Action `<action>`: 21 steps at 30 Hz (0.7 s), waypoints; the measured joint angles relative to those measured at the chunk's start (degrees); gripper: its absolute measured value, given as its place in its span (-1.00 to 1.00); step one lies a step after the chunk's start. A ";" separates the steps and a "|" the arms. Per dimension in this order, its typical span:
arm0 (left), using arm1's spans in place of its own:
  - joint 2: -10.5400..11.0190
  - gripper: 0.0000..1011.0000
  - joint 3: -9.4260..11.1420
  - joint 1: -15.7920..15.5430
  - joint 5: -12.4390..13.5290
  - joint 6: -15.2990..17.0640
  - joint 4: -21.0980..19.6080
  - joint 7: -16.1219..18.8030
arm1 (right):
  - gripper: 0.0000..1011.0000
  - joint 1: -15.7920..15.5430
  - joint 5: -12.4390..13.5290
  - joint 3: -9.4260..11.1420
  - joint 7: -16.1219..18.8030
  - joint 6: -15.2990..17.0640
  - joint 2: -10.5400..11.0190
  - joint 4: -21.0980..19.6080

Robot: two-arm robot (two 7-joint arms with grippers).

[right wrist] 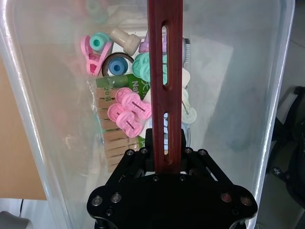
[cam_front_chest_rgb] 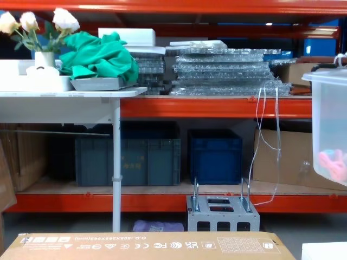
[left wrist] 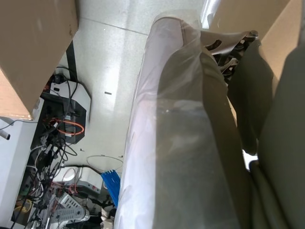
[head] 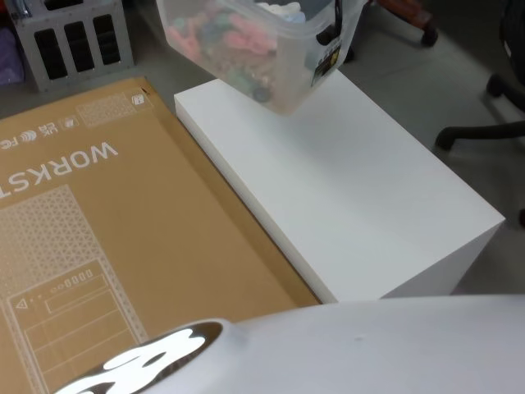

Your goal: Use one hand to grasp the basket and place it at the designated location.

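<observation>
The basket [head: 246, 49], a clear plastic tub with pastel pegs [right wrist: 126, 114] inside, hangs tilted in the air above the far end of the white block [head: 344, 189]. In the chest view the basket [cam_front_chest_rgb: 331, 130] sits at the right edge, well above the block's top. My right gripper [right wrist: 164, 160] is shut on the reddish-brown wooden handle [right wrist: 164, 71], gripping it from above near one end. In the left wrist view I see a plastic-wrapped part [left wrist: 176, 143] and the floor.
A large flat cardboard box [head: 107, 246] lies against the block's left side. A grey metal rack [head: 74, 41] stands on the floor behind it, and an office chair base [head: 484, 131] sits to the right. Orange shelving [cam_front_chest_rgb: 217, 105] with blue crates lines the back.
</observation>
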 joint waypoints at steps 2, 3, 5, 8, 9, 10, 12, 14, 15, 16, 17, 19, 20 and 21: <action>0.00 -1.00 0.00 0.00 0.00 0.00 0.01 0.00 | -0.55 0.16 0.41 -0.13 -0.01 -0.11 -0.12 -0.21; 0.00 -1.00 0.00 0.00 0.00 0.00 0.00 0.00 | -0.55 0.21 0.61 -0.17 -0.01 -0.21 -0.19 -0.31; 0.00 -1.00 0.00 0.00 0.00 0.00 -0.01 0.00 | -0.55 0.36 1.20 -0.31 -0.01 -0.41 -0.36 -0.64; 0.00 -1.00 0.00 0.00 0.00 0.00 0.00 0.00 | -0.55 0.51 1.60 -0.50 -0.03 -0.48 -0.46 -0.83; 0.00 -1.00 0.00 0.00 0.00 0.00 0.01 0.00 | -0.55 0.61 1.75 -0.60 -0.05 -0.53 -0.52 -1.03; 0.00 -1.00 0.00 0.00 0.00 0.00 0.01 0.00 | -0.55 0.68 1.88 -0.66 -0.05 -0.57 -0.58 -1.16; 0.00 -1.00 0.00 0.00 0.00 0.00 0.00 0.00 | -0.55 0.89 2.19 -0.84 -0.09 -0.73 -0.72 -1.50; 0.00 -1.00 0.00 0.00 0.00 0.00 0.00 0.00 | -0.55 1.04 2.44 -0.94 -0.11 -0.81 -0.83 -1.73; 0.00 -1.00 0.00 0.00 0.00 0.00 -0.01 0.00 | -0.55 1.15 2.61 -1.05 -0.15 -0.84 -0.98 -1.92; 0.00 -1.00 0.00 0.00 0.00 0.00 0.00 0.00 | -0.55 1.22 2.74 -1.13 -0.18 -0.86 -1.08 -2.01; 0.00 -1.00 0.00 0.00 0.00 0.00 0.00 0.00 | -0.55 1.27 2.85 -1.19 -0.22 -0.87 -1.17 -2.07; 0.00 -1.00 0.00 0.00 0.00 0.00 0.00 0.00 | -0.55 1.44 3.12 -1.40 -0.34 -0.89 -1.39 -2.20; 0.00 -1.00 0.00 0.00 0.01 0.00 0.01 0.00 | -0.55 1.50 3.21 -1.48 -0.37 -0.91 -1.44 -2.21; 0.00 -1.00 0.00 0.00 0.00 0.00 0.00 0.00 | -0.55 1.63 3.37 -1.62 -0.44 -0.96 -1.59 -2.25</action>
